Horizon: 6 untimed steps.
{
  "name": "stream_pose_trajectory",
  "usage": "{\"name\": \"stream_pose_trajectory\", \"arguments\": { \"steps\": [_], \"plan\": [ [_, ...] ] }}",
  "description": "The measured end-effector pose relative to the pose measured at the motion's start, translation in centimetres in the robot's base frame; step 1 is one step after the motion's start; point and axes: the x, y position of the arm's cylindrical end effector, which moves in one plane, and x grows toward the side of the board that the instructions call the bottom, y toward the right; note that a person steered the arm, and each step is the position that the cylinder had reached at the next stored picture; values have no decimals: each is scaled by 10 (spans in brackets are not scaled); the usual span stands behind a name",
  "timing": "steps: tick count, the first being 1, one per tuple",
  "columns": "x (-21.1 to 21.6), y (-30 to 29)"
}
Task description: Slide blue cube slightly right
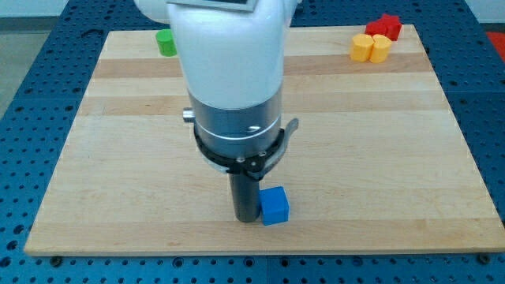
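Observation:
The blue cube sits on the wooden board near the view's bottom, just right of centre. My tip is at the lower end of the dark rod, directly left of the blue cube and touching or nearly touching its left face. The white and silver arm body rises above the rod and hides the board behind it.
A green block lies at the view's top left, partly next to the arm. Two yellow blocks and two red blocks are clustered at the top right. The board's bottom edge runs just below the blue cube.

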Motion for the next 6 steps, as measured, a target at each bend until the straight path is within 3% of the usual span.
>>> {"name": "stream_pose_trajectory", "arguments": {
  "steps": [3,6],
  "plan": [
    [21,65],
    [7,76]
  ]
}}
